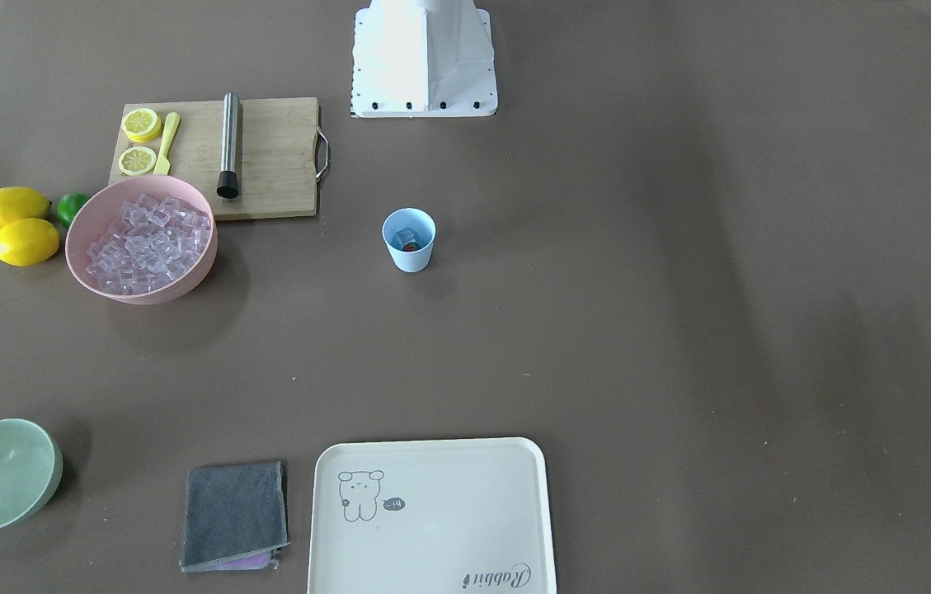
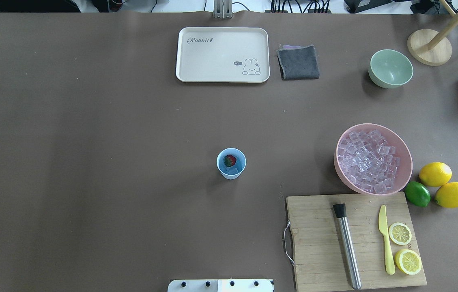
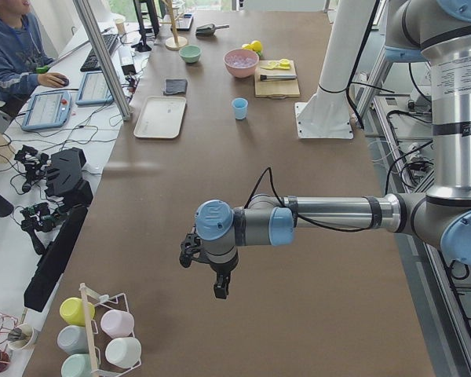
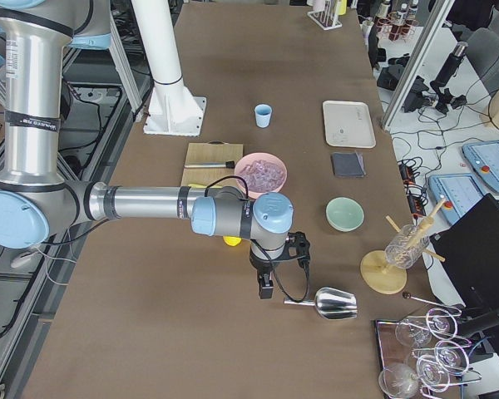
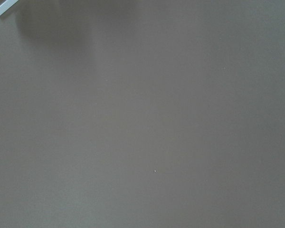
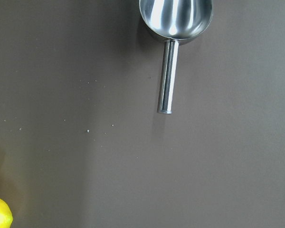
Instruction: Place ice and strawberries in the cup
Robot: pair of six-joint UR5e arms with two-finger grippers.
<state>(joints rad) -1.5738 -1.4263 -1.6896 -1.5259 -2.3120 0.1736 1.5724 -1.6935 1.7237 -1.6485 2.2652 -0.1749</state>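
Note:
The light-blue cup [image 2: 231, 163] stands upright mid-table, also in the front view [image 1: 409, 241]. Inside it lie the red strawberry [image 2: 230, 160] and a clear ice cube [image 2: 233, 171]. Many more ice cubes [image 2: 368, 160] fill the pink bowl [image 2: 405, 156]. My left gripper [image 3: 218, 289] shows only in the left side view, hanging over bare table far from the cup; I cannot tell if it is open or shut. My right gripper [image 4: 266, 291] shows only in the right side view, beside a metal scoop [image 4: 328, 303]; I cannot tell its state.
A wooden cutting board [image 2: 318, 243] holds a steel muddler [image 2: 347, 245], a yellow knife [image 2: 385, 239] and two lemon halves [image 2: 400, 233]. Two lemons [image 2: 435, 173] and a lime [image 2: 417, 194] lie by the pink bowl. A cream tray [image 2: 196, 52], grey cloth [image 2: 298, 61] and green bowl [image 2: 391, 69] sit at the far edge.

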